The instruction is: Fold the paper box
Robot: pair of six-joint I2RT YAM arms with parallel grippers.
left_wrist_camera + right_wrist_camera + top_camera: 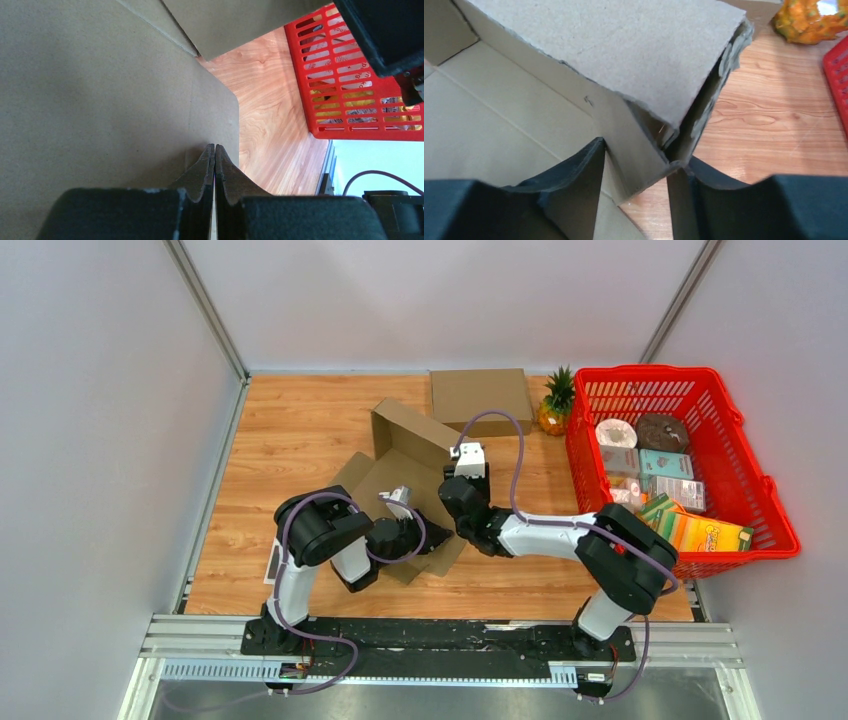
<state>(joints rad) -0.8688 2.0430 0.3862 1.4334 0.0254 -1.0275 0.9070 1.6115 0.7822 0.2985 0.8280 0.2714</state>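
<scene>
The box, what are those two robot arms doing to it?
They are folding a cardboard box on the table. It is only half done: one wall stands up at the back, and other flaps lie flat. The right hand is open, with a side wall between its fingers. The left hand is shut at the box's near edge; I cannot tell whether it pinches the cardboard.

Your top camera looked steeply down from behind the arm bases (268, 625). Both wrist cameras sat close against the paper box (410, 430), which all three views shared.
</scene>
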